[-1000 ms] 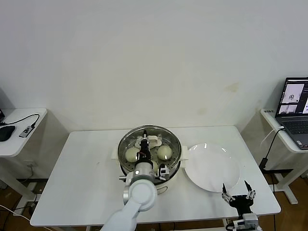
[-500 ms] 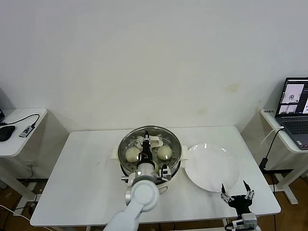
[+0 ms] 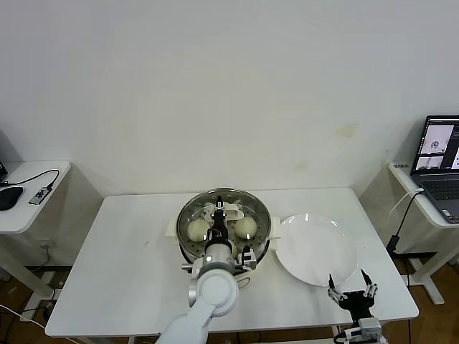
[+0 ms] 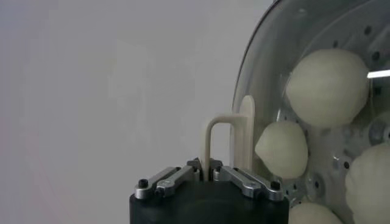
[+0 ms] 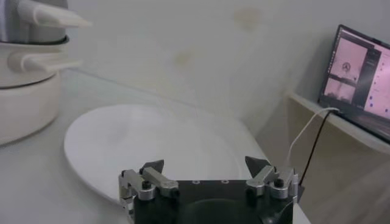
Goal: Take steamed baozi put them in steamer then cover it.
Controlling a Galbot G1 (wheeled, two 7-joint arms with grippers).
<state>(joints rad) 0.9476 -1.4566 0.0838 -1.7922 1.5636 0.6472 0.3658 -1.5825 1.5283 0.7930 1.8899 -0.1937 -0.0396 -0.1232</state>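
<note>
The steamer [image 3: 188, 244] stands mid-table on its white base. The clear glass cover [image 3: 254, 210] lies over its top, and I cannot tell whether its rim rests on the pot. My left gripper [image 3: 217, 218] is shut on the cover's cream bar handle [image 4: 230, 137]. The left gripper [image 4: 209, 168] pinches one leg of that handle in the left wrist view. Steamed baozi [image 3: 197, 229] [image 3: 246, 226] show through the glass, several of them in the left wrist view [image 4: 329, 85] [image 4: 281, 149]. My right gripper [image 3: 352, 291] hangs open near the table's front right edge, and the right gripper [image 5: 206, 165] holds nothing.
A flat white plate [image 3: 315, 249] [image 5: 140, 146] lies right of the steamer, just beyond the right gripper. A laptop [image 3: 437, 166] sits on a side desk at far right, and a mouse with cables [image 3: 8, 197] on a desk at far left.
The left arm with the cover has crept slightly farther over the steamer. The right gripper has drifted a little to the left.
</note>
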